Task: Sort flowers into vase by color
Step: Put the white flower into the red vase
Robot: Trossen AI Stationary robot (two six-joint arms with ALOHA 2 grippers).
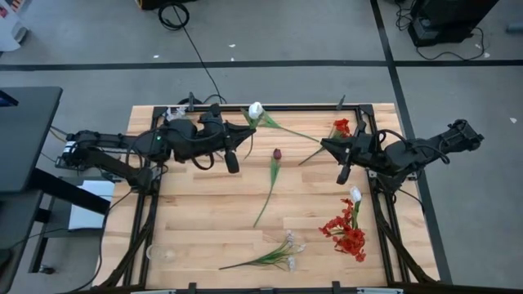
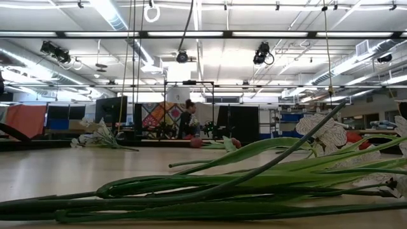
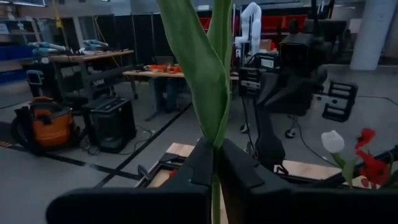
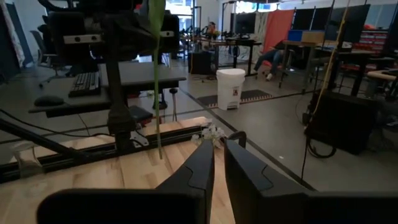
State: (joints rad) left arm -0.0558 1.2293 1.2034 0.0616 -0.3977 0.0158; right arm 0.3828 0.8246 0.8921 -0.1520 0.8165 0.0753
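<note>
Left tool (image 1: pixel 243 131) over far part of surface (image 1: pixel 204 212), clamped on stem of white tulip (image 1: pixel 256 109); bloom just beyond tool tips, long stem hanging down. Maroon tulip (image 1: pixel 277 153) flat mid-surface, between both tools, touching neither. White blossom spray (image 1: pixel 282 251) at near edge. Right tool (image 1: pixel 327 145) over far right part, fingers nearly together, nothing between them; red bloom (image 1: pixel 341 127) just beside it. Red cluster (image 1: pixel 347 235) near right edge, well apart.
</note>
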